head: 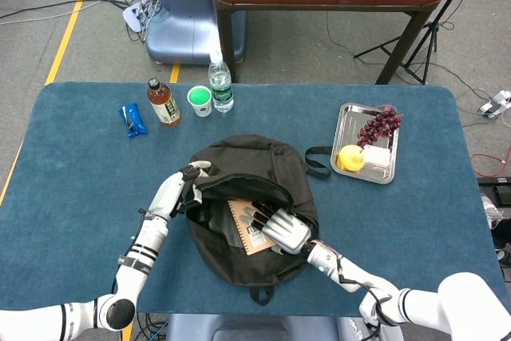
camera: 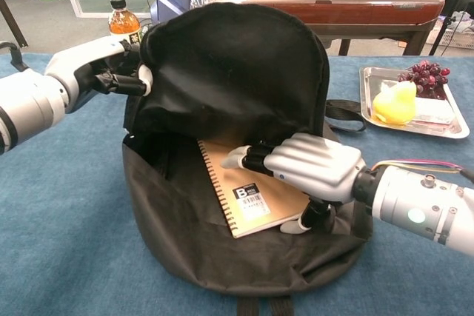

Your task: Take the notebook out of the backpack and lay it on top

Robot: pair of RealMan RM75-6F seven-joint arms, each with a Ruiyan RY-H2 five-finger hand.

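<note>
Our left hand (camera: 111, 72) holds the black fabric backpack (camera: 237, 72) flap up while our right hand (camera: 311, 172) clasps the tan spiral-bound notebook (camera: 248, 194) inside the mouth, spine slanting toward us.

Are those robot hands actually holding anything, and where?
Yes. The left hand grips the backpack by its open flap's edge; the right hand pinches the notebook at its right edge.

- Left hand (camera: 100, 72): raised at the left, fingers pinching the backpack (camera: 237, 72) flap's edge.
- Right hand (camera: 315, 168): palm down, fingers extended over the notebook (camera: 255, 197), thumb curled beneath its edge.
</note>
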